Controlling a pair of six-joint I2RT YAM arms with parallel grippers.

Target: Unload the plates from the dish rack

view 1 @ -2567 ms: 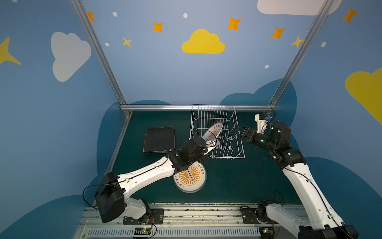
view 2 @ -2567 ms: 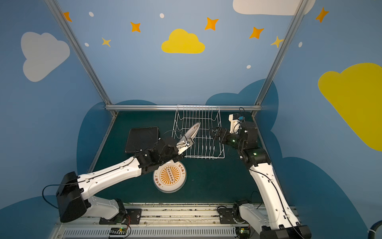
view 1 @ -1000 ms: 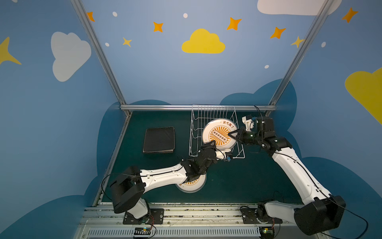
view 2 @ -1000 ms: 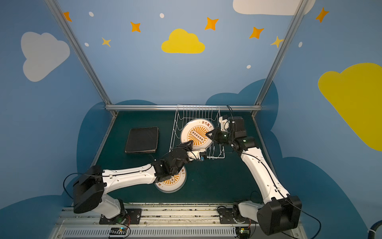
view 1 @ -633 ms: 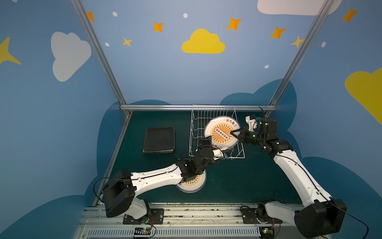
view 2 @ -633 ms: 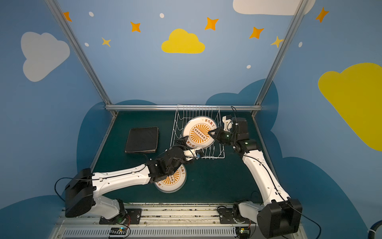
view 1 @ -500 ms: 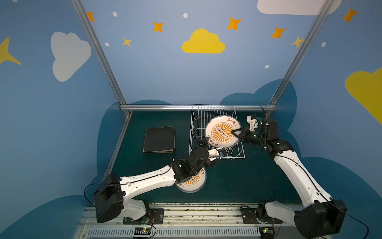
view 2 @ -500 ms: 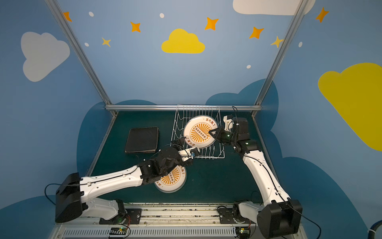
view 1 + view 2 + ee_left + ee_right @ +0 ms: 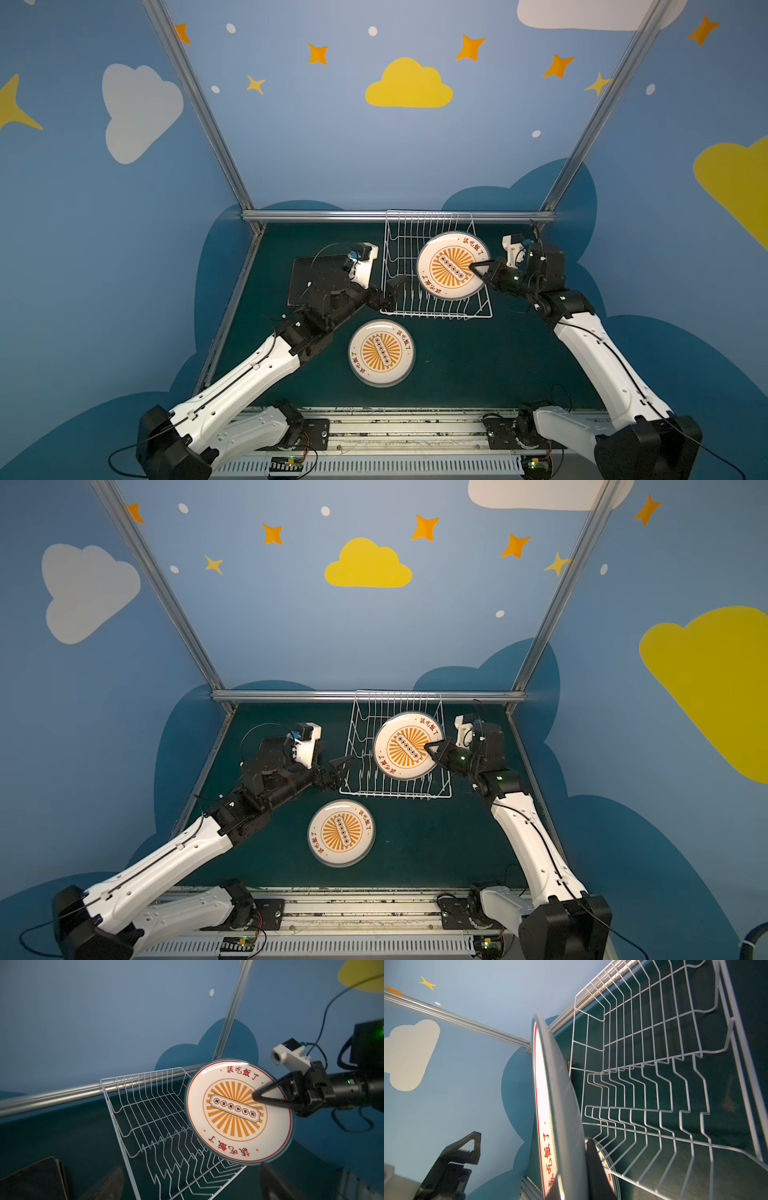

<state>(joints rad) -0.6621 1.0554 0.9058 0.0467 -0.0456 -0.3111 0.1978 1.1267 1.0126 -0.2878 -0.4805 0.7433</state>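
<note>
At the far left of the green mat (image 9: pixel 457 365) lies the stack of square plates (image 9: pixel 297 274), black backs up, partly covered by the left arm in both top views; the left wrist view shows one corner of it (image 9: pixel 31 1182). Just right of the stack, the left gripper (image 9: pixel 388 291) hovers at the left front corner of the dish rack (image 9: pixel 401 253), with its jaws wide apart and nothing between them. In the left wrist view its two fingers (image 9: pixel 110 1184) are dark blurs far from each other. In front of the rack, the lying round plate (image 9: pixel 381 353) rests flat on the mat with its orange sunburst face up, apart from both arms. The white wire rack (image 9: pixel 365 729) stands against the metal rail (image 9: pixel 316 215) at the back of the mat. Over its right half is the raised round plate (image 9: pixel 449 266), tilted at a slant, with its printed face toward the left arm (image 9: pixel 232 1113). I cannot tell whether its lower edge touches the wires. The right gripper (image 9: pixel 476 268) reaches in from the right and is clamped on the right rim of this plate. One finger presses on the printed face (image 9: pixel 257 1098). In the right wrist view the plate (image 9: pixel 550 1095) appears edge-on, with a finger (image 9: pixel 593 1163) behind its back.
</note>
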